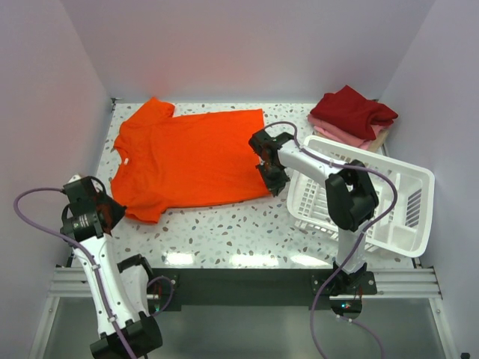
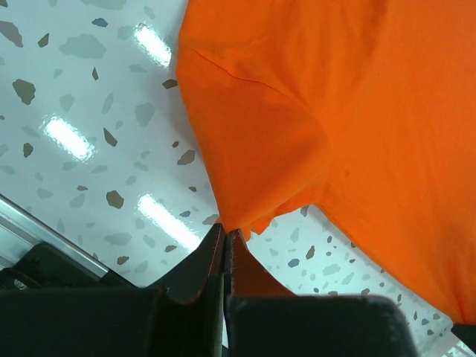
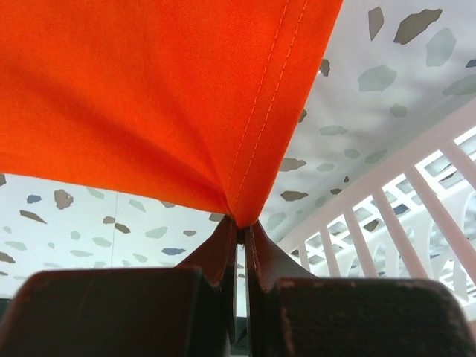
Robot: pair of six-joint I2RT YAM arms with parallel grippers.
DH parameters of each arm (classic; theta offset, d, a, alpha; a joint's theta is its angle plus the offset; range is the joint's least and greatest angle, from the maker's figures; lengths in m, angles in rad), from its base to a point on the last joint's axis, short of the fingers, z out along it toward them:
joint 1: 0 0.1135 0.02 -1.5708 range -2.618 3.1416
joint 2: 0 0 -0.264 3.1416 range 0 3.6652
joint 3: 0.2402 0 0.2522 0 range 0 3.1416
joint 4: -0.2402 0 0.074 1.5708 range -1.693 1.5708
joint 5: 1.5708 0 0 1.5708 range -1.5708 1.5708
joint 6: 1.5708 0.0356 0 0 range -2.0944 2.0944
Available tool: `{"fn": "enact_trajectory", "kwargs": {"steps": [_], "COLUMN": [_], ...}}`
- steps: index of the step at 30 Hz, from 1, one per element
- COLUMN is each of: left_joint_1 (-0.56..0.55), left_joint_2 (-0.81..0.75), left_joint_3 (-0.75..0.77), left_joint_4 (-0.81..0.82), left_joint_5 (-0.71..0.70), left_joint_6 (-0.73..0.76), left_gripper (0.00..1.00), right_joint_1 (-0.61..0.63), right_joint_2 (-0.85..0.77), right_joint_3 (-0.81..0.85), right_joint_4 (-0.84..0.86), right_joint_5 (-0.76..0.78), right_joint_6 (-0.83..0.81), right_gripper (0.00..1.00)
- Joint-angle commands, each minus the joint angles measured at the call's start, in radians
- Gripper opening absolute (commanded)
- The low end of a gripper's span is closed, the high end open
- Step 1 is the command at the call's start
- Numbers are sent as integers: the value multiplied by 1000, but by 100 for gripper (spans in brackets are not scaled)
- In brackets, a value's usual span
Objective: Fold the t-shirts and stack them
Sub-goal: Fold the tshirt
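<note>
**Top view:** the orange t-shirt point(image 1: 191, 161) lies flat on the surface point(image 1: 224, 232), with its long axis running from the collar at the left edge to the hem at the right. The left claw point(image 1: 112, 212) is at the near sleeve. The right claw point(image 1: 275, 185) is at the hem's near corner, beside the white basket point(image 1: 397, 217). Folded t-shirts point(image 1: 352, 116) are stacked in the far right corner.

**Left wrist:** the claw is pinched shut on the sleeve tip.

**Right wrist:** the claw is clamped on the stitched hem corner.

The cloth stretches away from both claws toward the far edge, the likely direction of the fold.

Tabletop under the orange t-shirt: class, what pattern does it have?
White tabletop with scattered grey-brown flecks; the left wrist view shows it best.
</note>
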Motion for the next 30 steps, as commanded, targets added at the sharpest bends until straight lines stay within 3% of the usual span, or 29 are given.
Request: {"fn": "enact_trajectory", "kwargs": {"steps": [1, 8, 14, 30], "left_joint_1": [-3, -38, -174, -187], "left_joint_2": [46, 308, 500, 928], "left_joint_3": [37, 120, 240, 632], "left_joint_4": [-17, 93, 155, 141], "left_joint_5": [26, 56, 56, 135], "left_joint_6": [52, 164, 183, 322], "left_gripper": [0, 0, 0, 0], "right_joint_1": [-6, -47, -82, -184], "right_joint_2": [-7, 79, 193, 447], "right_joint_3": [60, 191, 345, 718], "right_joint_4": [-43, -88, -144, -279], "right_joint_5": [-28, -57, -70, -113], "right_joint_6": [-28, -51, -74, -85], "right_gripper": [0, 0, 0, 1]}}
